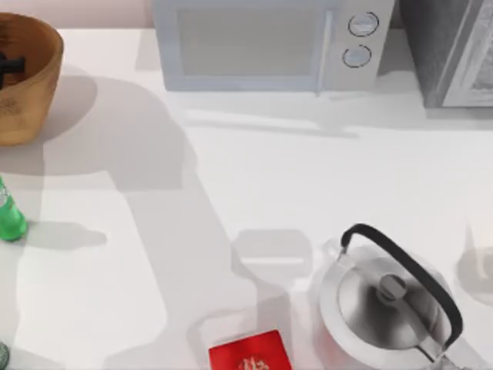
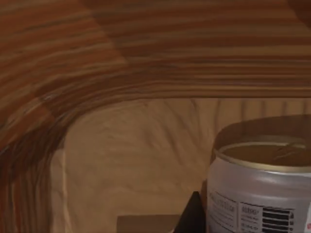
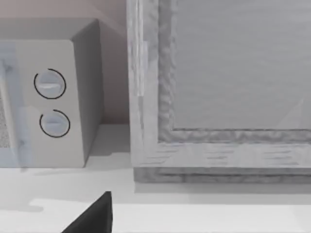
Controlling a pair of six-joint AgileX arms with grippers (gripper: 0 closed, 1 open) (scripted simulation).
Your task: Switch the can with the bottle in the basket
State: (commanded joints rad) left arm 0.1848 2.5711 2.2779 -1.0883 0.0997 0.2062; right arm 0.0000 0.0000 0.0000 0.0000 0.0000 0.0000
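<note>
The brown wooden basket (image 1: 31, 92) stands at the table's far left corner. My left gripper (image 1: 8, 66) is a dark shape down inside it. In the left wrist view the basket's inner wall (image 2: 146, 145) is very close. The white can (image 2: 260, 194), with its gold-tan top, stands on the basket floor right beside my left gripper (image 2: 193, 216). The green bottle (image 1: 9, 217) stands upright on the table at the left edge, in front of the basket. A dark part of my right gripper (image 3: 92, 216) hangs above the table, facing the back right corner.
A white microwave (image 1: 266, 42) stands at the back centre, with a grey cabinet (image 1: 451, 50) to its right. A steel kettle (image 1: 389, 304) with a black handle sits at the front right. The flat red box (image 1: 250, 353) lies at the front edge.
</note>
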